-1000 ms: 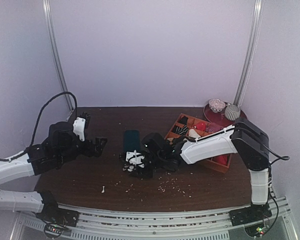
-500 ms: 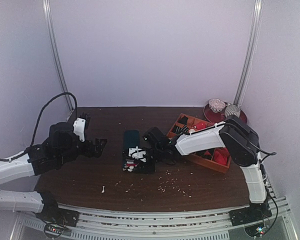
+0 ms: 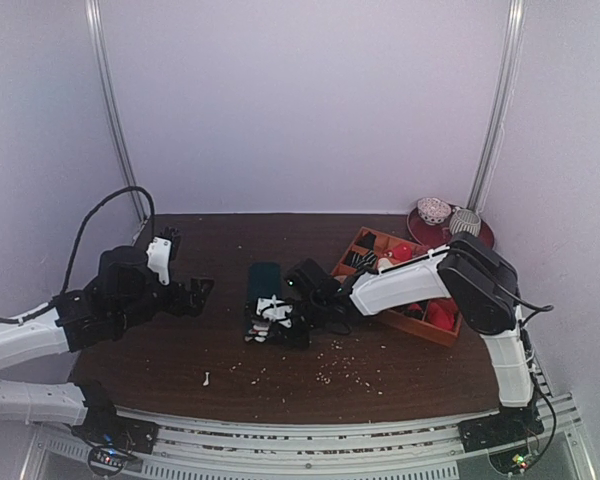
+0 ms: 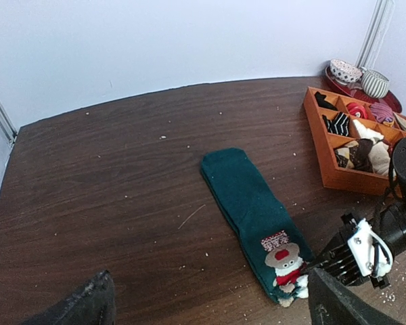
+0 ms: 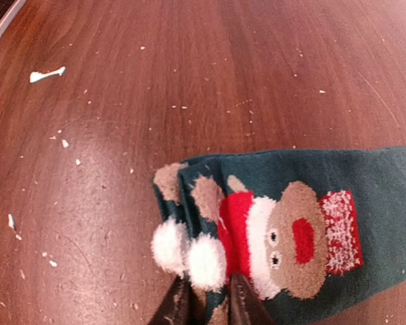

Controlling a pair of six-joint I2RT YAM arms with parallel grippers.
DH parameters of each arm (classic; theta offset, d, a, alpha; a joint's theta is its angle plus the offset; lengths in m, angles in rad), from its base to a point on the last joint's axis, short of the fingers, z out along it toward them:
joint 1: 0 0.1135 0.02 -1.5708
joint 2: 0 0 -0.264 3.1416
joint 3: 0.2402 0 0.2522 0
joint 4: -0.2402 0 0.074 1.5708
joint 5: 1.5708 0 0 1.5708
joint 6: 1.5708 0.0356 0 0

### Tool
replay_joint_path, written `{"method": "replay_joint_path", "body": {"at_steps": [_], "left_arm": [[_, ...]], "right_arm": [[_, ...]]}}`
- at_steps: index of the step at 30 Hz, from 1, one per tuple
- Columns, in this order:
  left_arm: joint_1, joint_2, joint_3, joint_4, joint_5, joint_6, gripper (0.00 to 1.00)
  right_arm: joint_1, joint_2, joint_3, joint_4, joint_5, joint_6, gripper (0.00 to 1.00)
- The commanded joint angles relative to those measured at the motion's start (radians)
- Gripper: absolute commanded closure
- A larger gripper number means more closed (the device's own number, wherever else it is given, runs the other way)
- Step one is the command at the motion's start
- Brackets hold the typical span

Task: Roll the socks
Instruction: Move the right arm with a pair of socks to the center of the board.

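Socks: long axis runs near to far, cartoon end nearest.
Right claw: pinched on that end.
Left claw: apart, farther off.

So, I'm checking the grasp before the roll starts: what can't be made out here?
- Right wrist view: the right fingers are cut off by the bottom edge, so their hold on the socks is unclear.
- Top view: the right arm partly covers the socks' figure end.
- Left wrist view: the orange tray runs off the right edge.
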Motion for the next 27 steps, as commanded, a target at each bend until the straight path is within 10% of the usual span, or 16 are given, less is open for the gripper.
{"method": "replay_joint_path", "body": {"at_steps": [1, 14, 19, 27], "left_arm": [[0.006, -0.03, -0.017, 0.033, 0.013, -0.007, 0.02], [0.0, -0.005, -0.174, 0.323, 0.454, 0.026, 0.22], [-0.049, 0.015, -0.317, 0.568, 0.614, 0.107, 0.25], [-0.082, 0.161, -0.351, 0.7, 0.765, 0.223, 0.22]], "right_arm": [[0.001, 0.026, -0.011, -0.07, 0.042, 0.071, 0.85], [-0.025, 0.002, 0.021, -0.472, -0.391, 0.559, 0.91], [-0.051, -0.012, -0.074, -0.371, -0.537, 0.755, 0.92], [-0.078, 0.069, -0.028, -0.456, -0.565, 0.752, 0.93]]}}
